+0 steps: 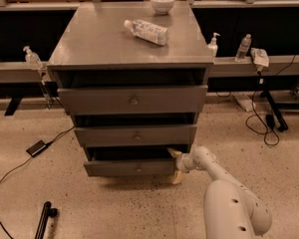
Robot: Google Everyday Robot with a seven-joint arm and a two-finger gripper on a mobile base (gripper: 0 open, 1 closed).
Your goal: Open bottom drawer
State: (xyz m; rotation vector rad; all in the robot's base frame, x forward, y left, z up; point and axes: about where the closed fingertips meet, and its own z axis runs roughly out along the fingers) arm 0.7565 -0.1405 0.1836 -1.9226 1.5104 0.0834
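Observation:
The bottom drawer (132, 168) is the lowest and narrowest grey front of the metal cabinet (129, 39), with a small round knob (138, 170) at its centre. It stands pulled out a little, with a dark gap above its front. My gripper (175, 166) is at the drawer's right end, on the end of my white arm (224, 193). Its two tan fingers are spread, one (173, 153) above the front's top edge and one (177, 177) below it. They stand open around the right corner of the front.
The mid (135, 135) and top (133, 100) drawers are above. A plastic bottle (147, 31) lies on the cabinet top, a white bowl (162, 3) behind it. Cables and a black box (37, 147) lie on the floor at left, more cables (261, 123) at right.

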